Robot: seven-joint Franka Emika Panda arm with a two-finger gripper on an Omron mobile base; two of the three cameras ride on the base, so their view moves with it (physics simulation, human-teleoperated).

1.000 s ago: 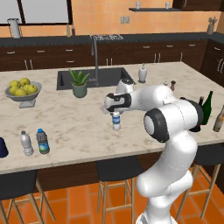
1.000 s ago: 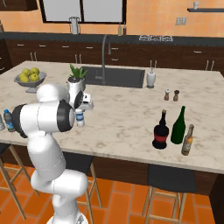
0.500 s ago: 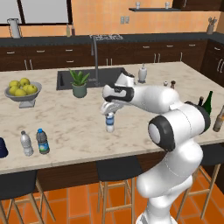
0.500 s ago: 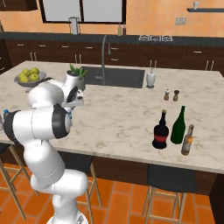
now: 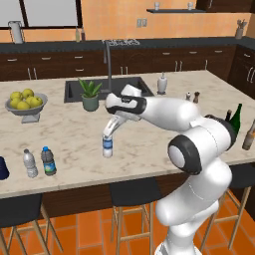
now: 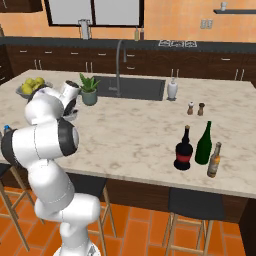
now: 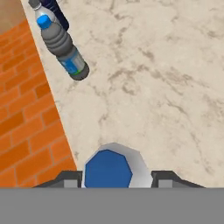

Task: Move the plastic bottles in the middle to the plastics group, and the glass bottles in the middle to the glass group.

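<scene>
My gripper (image 5: 108, 134) is shut on the blue cap of the clear plastic bottle (image 5: 107, 148) with the white-blue label, held upright low over the counter's front middle. In the hand view that cap (image 7: 108, 169) sits between my fingertips (image 7: 70, 179). Further left near the front edge stand the darker blue-capped bottle (image 5: 48, 161) (image 7: 63, 50) and the pale grey white-capped water bottle (image 5: 30, 163). At the right end, the dark squat red-labelled bottle (image 6: 183, 150) stands beside the tall green bottle (image 6: 204, 143) and the slim brown bottle (image 6: 214, 160).
A dark blue bottle (image 5: 2, 168) stands at the far left front edge. A fruit bowl (image 5: 25, 102), a potted plant (image 5: 90, 94), the sink (image 5: 107, 89) and a soap dispenser (image 5: 162, 83) line the back. Two small shakers (image 6: 195, 108) stand mid-right.
My arm has carried the clear blue-capped bottle leftwards and towards the front edge, closer to the small bottles on the left. Nothing else has moved.
</scene>
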